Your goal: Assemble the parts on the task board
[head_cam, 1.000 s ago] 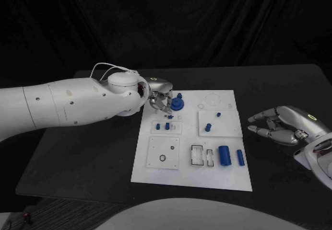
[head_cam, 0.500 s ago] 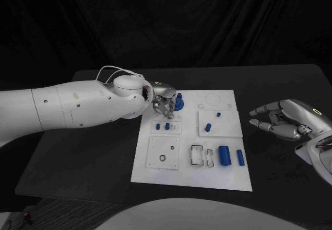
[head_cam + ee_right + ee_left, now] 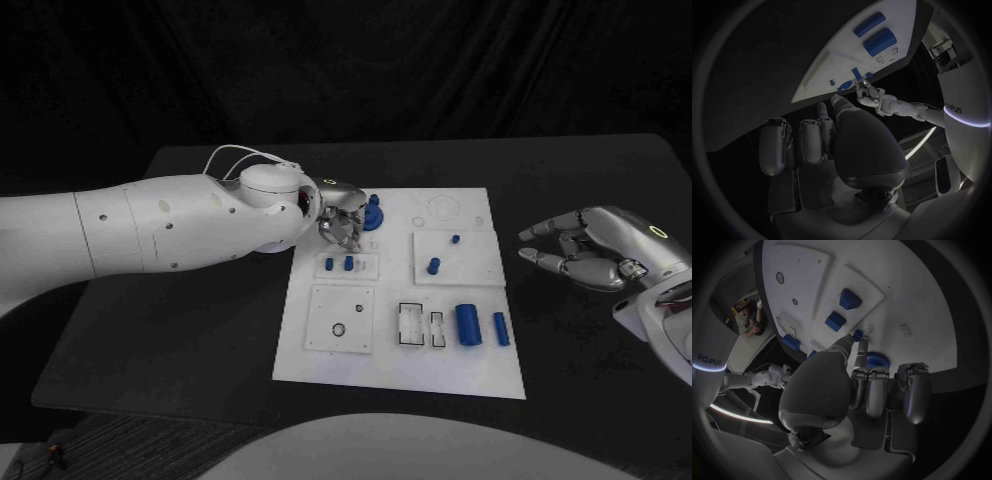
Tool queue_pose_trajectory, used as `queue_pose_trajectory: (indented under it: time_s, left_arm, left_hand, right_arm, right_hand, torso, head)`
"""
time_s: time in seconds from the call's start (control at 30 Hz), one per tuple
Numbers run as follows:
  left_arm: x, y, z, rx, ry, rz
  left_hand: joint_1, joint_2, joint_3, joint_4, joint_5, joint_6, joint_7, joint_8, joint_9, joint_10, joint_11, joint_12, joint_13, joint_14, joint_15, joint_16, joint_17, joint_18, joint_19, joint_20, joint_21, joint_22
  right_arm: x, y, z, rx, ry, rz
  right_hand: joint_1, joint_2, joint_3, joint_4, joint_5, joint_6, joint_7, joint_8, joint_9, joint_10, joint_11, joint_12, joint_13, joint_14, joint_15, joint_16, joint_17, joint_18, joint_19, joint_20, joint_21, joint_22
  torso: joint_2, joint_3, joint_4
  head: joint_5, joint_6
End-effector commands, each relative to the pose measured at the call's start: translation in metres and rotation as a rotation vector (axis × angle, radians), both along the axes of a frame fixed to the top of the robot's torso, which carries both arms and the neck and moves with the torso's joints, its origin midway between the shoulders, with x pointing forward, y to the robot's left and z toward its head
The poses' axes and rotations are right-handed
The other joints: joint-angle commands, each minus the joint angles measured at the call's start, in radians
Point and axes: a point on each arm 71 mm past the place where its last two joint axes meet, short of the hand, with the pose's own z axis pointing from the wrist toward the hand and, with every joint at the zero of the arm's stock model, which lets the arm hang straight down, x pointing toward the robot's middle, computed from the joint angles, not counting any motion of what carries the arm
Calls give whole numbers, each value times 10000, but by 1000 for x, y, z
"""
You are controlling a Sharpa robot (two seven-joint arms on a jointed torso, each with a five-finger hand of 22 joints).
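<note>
The white task board lies mid-table. My left hand hovers over its far left corner, right beside a blue round part with a peg on top. In the left wrist view the thumb and a finger pinch a small blue peg just above the board, with the round part under the other fingers. Two short blue blocks stand just nearer than the hand. My right hand hangs off the board's right side, fingers loosely bent, holding nothing.
Two small blue pegs stand on the right middle plate. A thick blue cylinder and a thinner one lie at the near right. A black ring sits on the near left plate. Bare black table surrounds the board.
My left hand has shifted slightly, its fingertips now over the spot where the small peg stood. My right hand rose a little and shifted right.
</note>
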Motion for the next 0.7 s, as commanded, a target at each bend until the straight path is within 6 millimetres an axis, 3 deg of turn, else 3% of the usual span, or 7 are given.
queue_pose_trajectory:
  time_s: [0.03,0.23,0.4,0.53,0.7]
  left_arm:
    - [-2,0,-7,186,261,-111]
    - [-3,3,-11,315,415,-20]
    - [-4,4,-15,417,589,-47]
    - [-5,5,-16,417,655,-102]
    - [-7,3,-16,202,634,-361]
  left_hand:
    - [103,-21,4,-65,71,-53,-2,-50,-21,1048,94,35,2634,1073,56,27,2633,-43,330,58,-51,2298]
    - [138,-29,54,-127,133,-86,18,-105,-33,1048,109,35,2634,1073,67,27,2633,-17,257,69,-148,2263]
    - [298,-29,249,-344,495,-28,25,-165,-32,1048,118,35,2634,1073,77,27,2633,-5,223,84,-201,2247]
    - [370,-27,321,-425,553,-4,22,-178,-29,1048,120,35,2634,1073,79,27,2633,0,209,86,-223,2241]
    - [597,54,640,-688,1065,234,-13,-144,13,1048,86,35,2634,1073,48,27,2633,-4,226,68,-213,2249]
  right_arm:
    - [0,0,1,-32,-31,-62]
    - [1,0,0,-57,24,-11]
    - [1,0,-1,-53,63,39]
    - [2,1,-2,-60,94,77]
    - [2,1,-3,-58,152,119]
  right_hand:
    - [43,12,-8,-54,37,-27,23,-12,1,338,-81,-29,-2305,415,-62,48,7,0,404,-4,36,2117]
    - [33,16,-14,-47,45,-12,26,-4,4,321,-82,-69,-2341,416,-58,54,16,1,402,-2,32,2116]
    - [27,19,-19,-42,50,8,27,6,9,308,-83,-87,-2356,414,-56,51,8,0,402,0,34,2116]
    - [25,20,-21,-39,52,17,28,11,11,302,-83,-100,-2368,412,-55,47,-1,1,401,0,31,2115]
    - [25,27,-23,-37,57,40,29,23,16,288,-82,-125,-2389,410,-53,46,-5,1,400,1,30,2115]
  torso:
    - [-1,7,-4]
    - [-7,9,4]
    - [-5,13,0]
    - [-1,8,-2]
    - [4,9,4]
  head:
    - [-6,2]
    - [-1,2]
    - [14,2]
    - [-3,2]
    - [5,2]
